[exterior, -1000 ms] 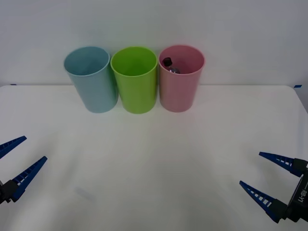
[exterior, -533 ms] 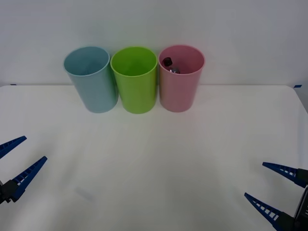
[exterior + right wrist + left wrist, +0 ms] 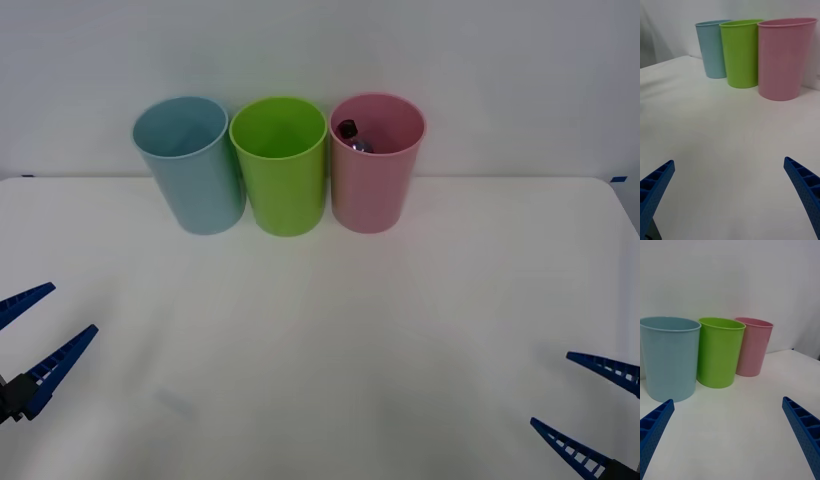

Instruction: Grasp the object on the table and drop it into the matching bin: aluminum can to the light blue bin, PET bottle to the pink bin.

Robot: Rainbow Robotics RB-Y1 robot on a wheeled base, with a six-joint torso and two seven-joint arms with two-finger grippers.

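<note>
**Front view: PET bottle lies inside the pink bin**

The PET bottle (image 3: 352, 136) leans inside the pink bin (image 3: 375, 190), cap at the rim's 10 o'clock. Green bin (image 3: 281, 170) and light blue bin (image 3: 194, 170) stand alongside. Left gripper (image 3: 35, 335) and right gripper (image 3: 590, 410) hover well above the table (image 3: 320, 330), fingers spread, holding nothing.

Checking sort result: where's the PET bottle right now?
In the front view, the PET bottle sits inside the pink bin, the rightmost of three at the table's far edge, beside the green bin; its dark cap leans against the bin's left inner wall.
</note>
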